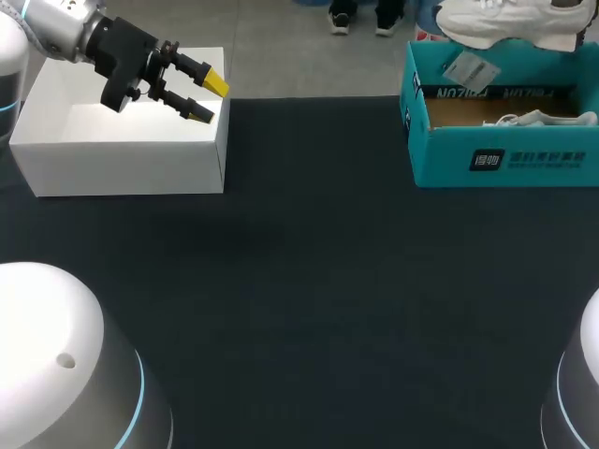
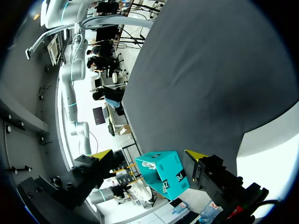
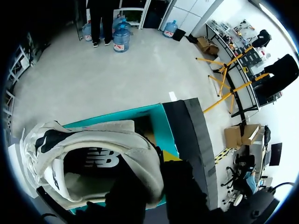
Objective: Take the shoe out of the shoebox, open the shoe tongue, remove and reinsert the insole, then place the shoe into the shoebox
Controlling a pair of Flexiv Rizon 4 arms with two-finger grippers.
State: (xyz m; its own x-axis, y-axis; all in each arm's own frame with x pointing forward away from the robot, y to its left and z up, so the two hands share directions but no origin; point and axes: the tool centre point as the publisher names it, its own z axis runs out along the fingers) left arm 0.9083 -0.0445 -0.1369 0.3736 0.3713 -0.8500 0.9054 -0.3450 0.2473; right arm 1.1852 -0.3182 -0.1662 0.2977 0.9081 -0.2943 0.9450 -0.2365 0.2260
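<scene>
My left gripper (image 1: 208, 98) hangs over the open white box (image 1: 131, 164) at the far left corner of the table (image 1: 309, 281). Its fingers are spread apart and there is nothing between them. From that wrist the two yellow tips of the left gripper (image 2: 148, 155) stand wide, and far ahead of them I see the teal shoebox (image 2: 163, 173) at the other end of the dark tabletop.

The shoebox (image 1: 505, 154) sits at the far right corner, open at the top. A brown cardboard floor shows inside it. Something white (image 1: 547, 119) lies along the right part of that floor. I cannot tell whether it is a second shoe or packing.

The white shoe (image 1: 510, 23) is up out of the box, above its far edge, and a small label lies against the inside of the box's far wall.

From the right wrist, the shoe (image 3: 93, 154) fills the space just ahead of my right gripper (image 3: 150, 173), opening turned towards me and the dark lining showing. One finger sits inside the collar and the other outside it, clamped on the shoe's wall. The teal shoebox (image 3: 140, 114) lies beyond and below the shoe.
</scene>
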